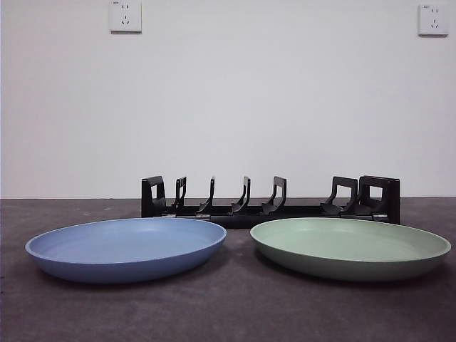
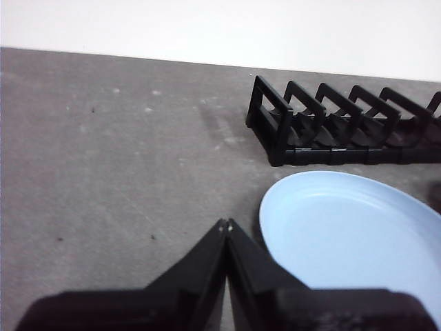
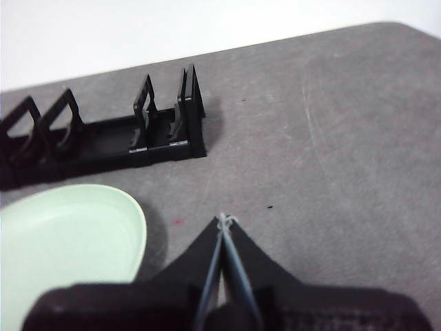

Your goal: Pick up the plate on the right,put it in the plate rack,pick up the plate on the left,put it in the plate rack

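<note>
A pale green plate is lying flat on the dark grey table, on the right side of the front view. By the task's order this is the plate to lift first. A blue plate is lying flat at its nine o'clock, a narrow strip of table separating the two rims. Just behind both, at twelve o'clock, the plate rack is running left to right with its long axis parallel to the line of the plates, its upright prongs all standing vacant.

Seen from the right wrist camera, the right gripper is hovering over bare table with its jaws clenched together and gripping nothing. The green plate is sitting close beside it, apart, toward the rack's midline, with the near end block of the rack further ahead. This arm looks the nearer one for the green plate.

The left gripper is likewise pressed closed and empty, poised just beside the blue plate's outer rim without touching it.

Two white wall sockets are mounted high on the pale wall behind.
</note>
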